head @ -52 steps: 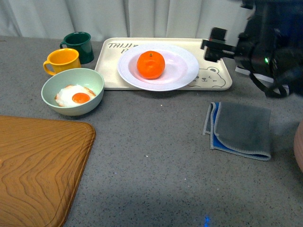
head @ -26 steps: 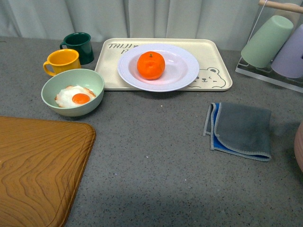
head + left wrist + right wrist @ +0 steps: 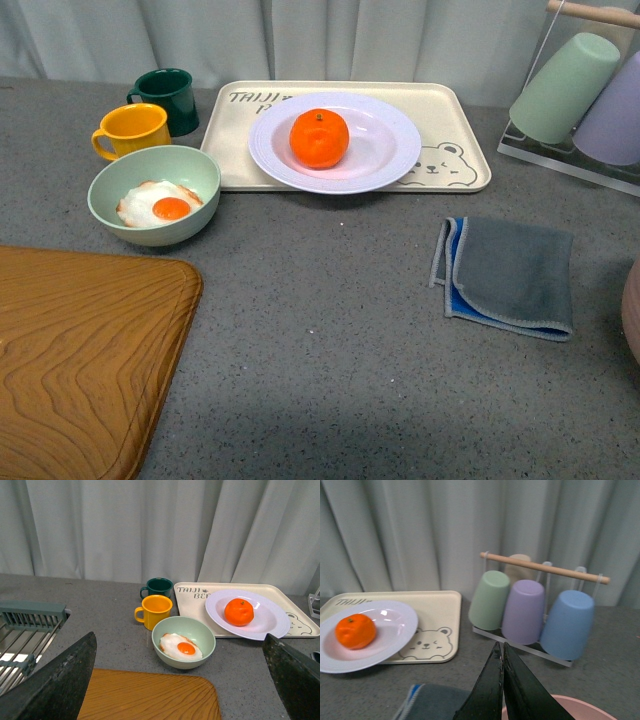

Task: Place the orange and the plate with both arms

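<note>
The orange (image 3: 319,137) lies in the white plate (image 3: 390,150), which rests on the cream bear tray (image 3: 455,160) at the back of the table. Both also show in the left wrist view, orange (image 3: 238,612) on plate (image 3: 272,625), and in the right wrist view, orange (image 3: 355,631) on plate (image 3: 395,630). Neither gripper shows in the front view. My left gripper (image 3: 180,680) is open and empty, well back from the plate, above the wooden board. My right gripper (image 3: 501,652) is shut and empty, raised above the grey cloth and pink bowl.
A pale green bowl (image 3: 190,170) with a fried egg, a yellow mug (image 3: 133,130) and a dark green mug (image 3: 167,97) stand left of the tray. A wooden board (image 3: 80,350) is front left, a grey cloth (image 3: 510,275) right, a cup rack (image 3: 580,95) back right, a dish rack (image 3: 25,630) far left.
The right arm, which reached over the tray's right end a second ago, has pulled out of the front view. The orange and plate have not moved.
</note>
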`<state>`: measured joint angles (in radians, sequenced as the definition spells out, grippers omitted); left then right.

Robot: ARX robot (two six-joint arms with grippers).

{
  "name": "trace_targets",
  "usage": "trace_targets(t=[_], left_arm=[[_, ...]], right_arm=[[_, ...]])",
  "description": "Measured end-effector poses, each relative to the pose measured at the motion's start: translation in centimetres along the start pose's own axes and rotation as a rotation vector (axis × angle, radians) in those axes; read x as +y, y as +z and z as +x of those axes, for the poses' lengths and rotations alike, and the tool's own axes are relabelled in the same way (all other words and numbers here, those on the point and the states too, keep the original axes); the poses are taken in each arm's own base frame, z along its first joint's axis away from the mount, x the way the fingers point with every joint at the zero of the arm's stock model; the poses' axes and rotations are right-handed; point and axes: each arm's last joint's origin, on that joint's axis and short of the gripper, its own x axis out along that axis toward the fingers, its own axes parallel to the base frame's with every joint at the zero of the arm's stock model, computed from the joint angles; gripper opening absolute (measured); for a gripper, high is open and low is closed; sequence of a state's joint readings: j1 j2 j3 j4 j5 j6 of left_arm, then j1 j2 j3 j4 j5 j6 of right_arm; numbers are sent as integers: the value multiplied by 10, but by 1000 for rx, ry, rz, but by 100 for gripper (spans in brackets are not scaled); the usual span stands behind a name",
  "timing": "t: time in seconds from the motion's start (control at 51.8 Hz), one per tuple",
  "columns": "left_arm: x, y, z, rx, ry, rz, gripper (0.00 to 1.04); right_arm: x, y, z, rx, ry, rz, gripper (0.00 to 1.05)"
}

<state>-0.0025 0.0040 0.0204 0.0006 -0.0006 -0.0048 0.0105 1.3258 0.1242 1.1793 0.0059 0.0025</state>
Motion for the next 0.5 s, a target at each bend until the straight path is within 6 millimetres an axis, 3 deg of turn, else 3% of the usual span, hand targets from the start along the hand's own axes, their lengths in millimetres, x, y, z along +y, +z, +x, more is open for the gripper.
trace_targets(t=[0.116,0.502], left_arm=[[0,0,0,0,-1,0,98],[0,0,0,0,0,0,98]], right_arm=[[-2,11,-15,-8,-7,1,1],[-1,11,-44,-9,-5,1,1]])
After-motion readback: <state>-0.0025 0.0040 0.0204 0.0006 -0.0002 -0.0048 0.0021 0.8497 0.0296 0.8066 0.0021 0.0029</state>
